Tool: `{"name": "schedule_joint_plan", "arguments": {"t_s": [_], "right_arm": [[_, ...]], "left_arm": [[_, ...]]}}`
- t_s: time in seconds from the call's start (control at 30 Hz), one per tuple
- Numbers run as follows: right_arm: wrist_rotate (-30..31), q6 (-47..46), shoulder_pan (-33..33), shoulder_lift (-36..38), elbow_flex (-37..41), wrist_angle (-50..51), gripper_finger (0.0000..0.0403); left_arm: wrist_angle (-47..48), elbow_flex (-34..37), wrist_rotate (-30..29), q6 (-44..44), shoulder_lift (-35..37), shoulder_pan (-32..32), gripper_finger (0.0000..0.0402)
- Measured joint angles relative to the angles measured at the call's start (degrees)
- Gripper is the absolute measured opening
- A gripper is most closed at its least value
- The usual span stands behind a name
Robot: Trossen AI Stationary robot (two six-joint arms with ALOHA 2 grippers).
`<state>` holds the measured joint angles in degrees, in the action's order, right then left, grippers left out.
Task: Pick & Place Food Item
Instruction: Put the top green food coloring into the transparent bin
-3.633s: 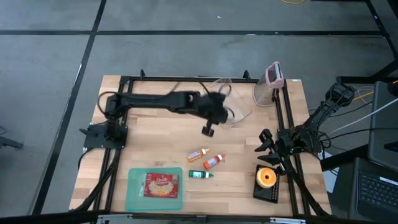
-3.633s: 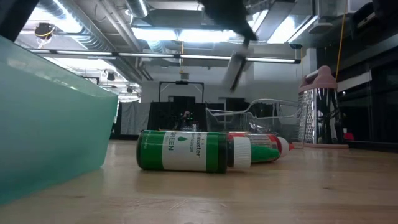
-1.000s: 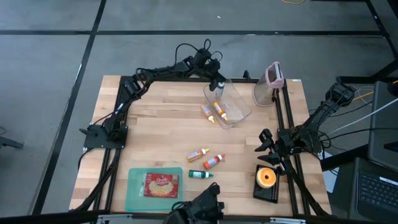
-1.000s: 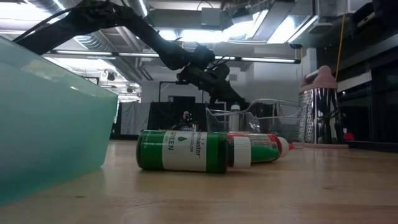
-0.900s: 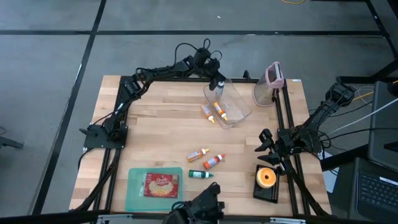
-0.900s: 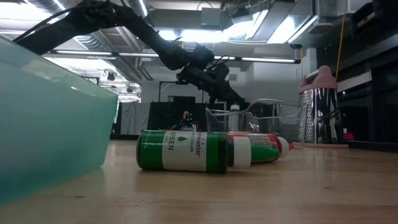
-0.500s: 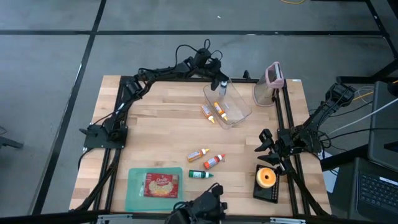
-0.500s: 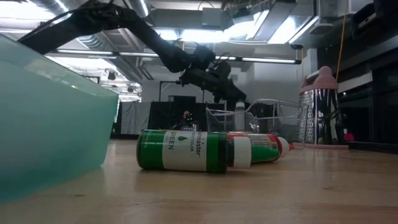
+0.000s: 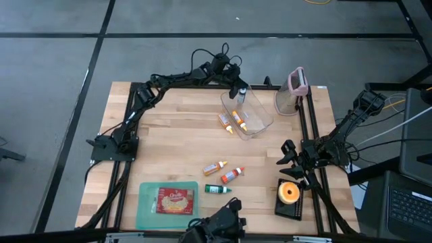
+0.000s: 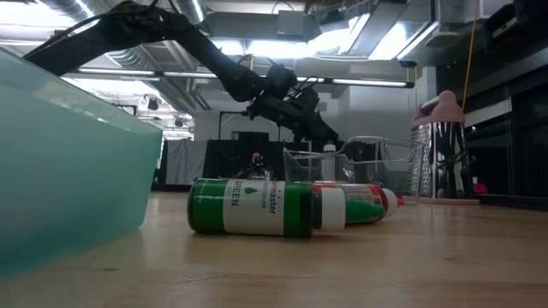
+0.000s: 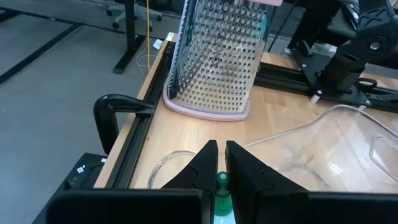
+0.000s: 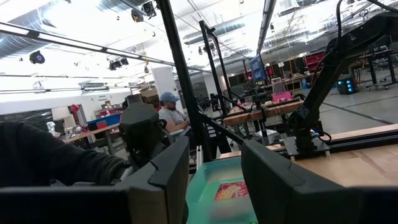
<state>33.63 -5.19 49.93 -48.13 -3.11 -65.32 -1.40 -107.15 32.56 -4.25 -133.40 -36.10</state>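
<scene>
Green-capped white squeeze bottle (image 11: 221, 199) hangs pinched between the left gripper's (image 11: 217, 163) nearly closed fingers over the clear plastic bin (image 9: 248, 112) near the tabletop's far edge, apparently for dropping inside.

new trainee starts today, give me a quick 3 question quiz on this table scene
1. True or false: the left gripper is over the clear container.
2. Which item lies in the teal tray? A) cheese grater B) red food packet C) green bottle
3. How many small bottles lie in the open middle of the table, outside the container?

Key
1. True; its fingers pinch a bottle's green tip.
2. B, the red food packet.
3. Three: orange bottle, red bottle, green bottle. The right gripper waits at the table's right edge.
</scene>
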Motion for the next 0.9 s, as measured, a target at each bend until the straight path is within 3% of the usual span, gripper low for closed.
{"name": "schedule_joint_plan", "arguments": {"t_s": [0.9], "right_arm": [[0.0,-0.2,0.0,0.0,0.0,0.0,0.0146]], "left_arm": [[0.3,0.1,-0.1,-1.0,0.0,0.0,0.0021]]}}
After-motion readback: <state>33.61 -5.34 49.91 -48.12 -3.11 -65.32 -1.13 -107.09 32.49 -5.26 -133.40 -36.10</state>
